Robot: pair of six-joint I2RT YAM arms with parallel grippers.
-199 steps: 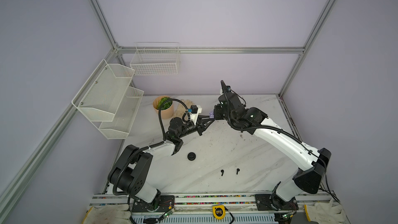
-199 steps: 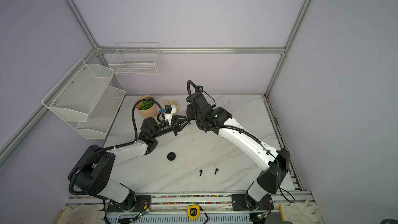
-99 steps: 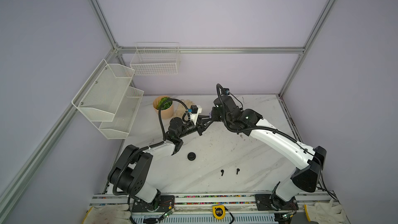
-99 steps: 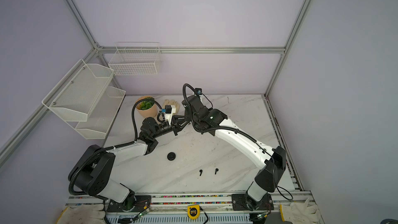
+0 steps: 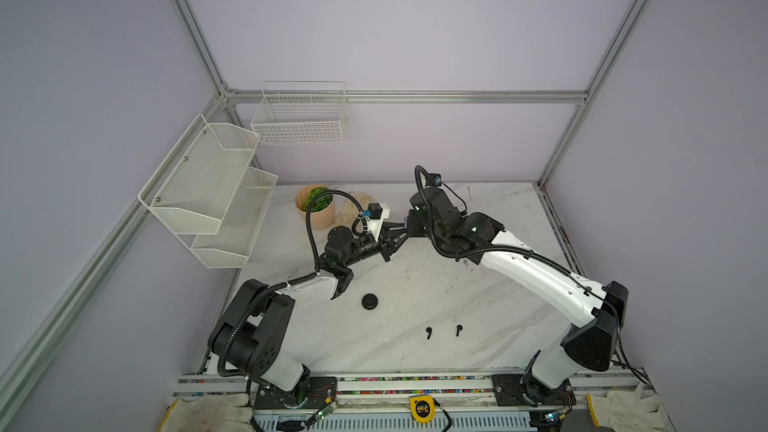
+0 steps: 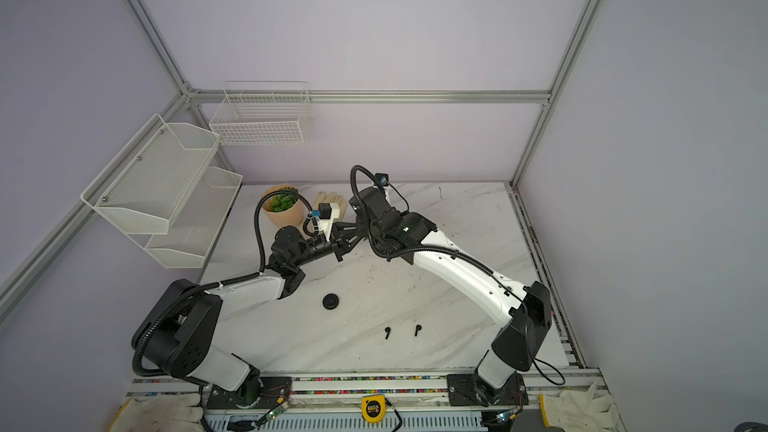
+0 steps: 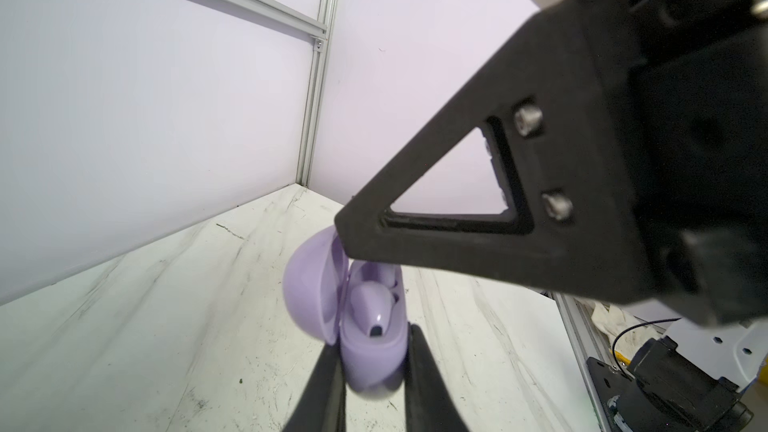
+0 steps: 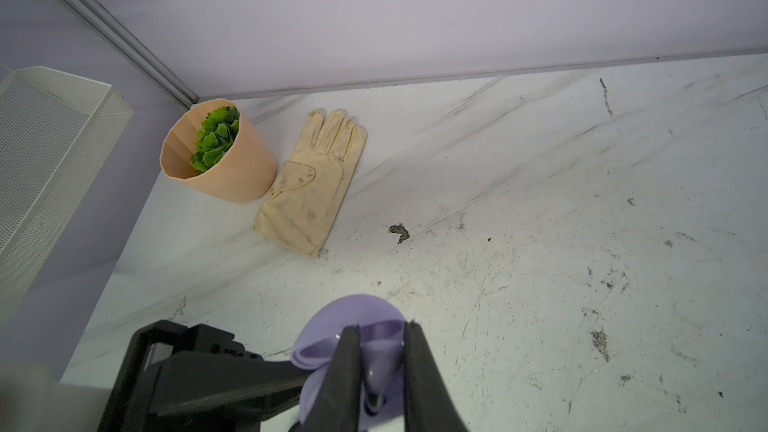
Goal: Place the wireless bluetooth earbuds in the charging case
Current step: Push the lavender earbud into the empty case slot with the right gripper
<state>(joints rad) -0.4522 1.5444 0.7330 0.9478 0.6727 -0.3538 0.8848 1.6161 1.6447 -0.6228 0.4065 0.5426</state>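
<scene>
In the rear left corner of the bench (image 5: 490, 309) we see a peach plant pot (image 5: 320, 220), and a cream glove (image 8: 309, 184) lies flat just beside it. Further toward the front edge, left of the middle, a black round case (image 5: 369, 301) sits alone on the marble.

Toward the rear edge, near mid-width, our left hand (image 7: 374, 342) is clamped on the base of the lilac charging case (image 7: 365, 367), whose lid (image 7: 309, 288) stands swung open. A lilac earbud (image 7: 370, 305) lies in the open case.

Our right hand (image 8: 380, 342) is at the case from the right side. Its fingers stand narrowly apart on either side of that earbud, and we cannot tell whether they pinch it.

Near the front edge, around the middle, the left black earbud (image 5: 428, 332) and the right black earbud (image 5: 459, 329) lie near each other but apart.
</scene>
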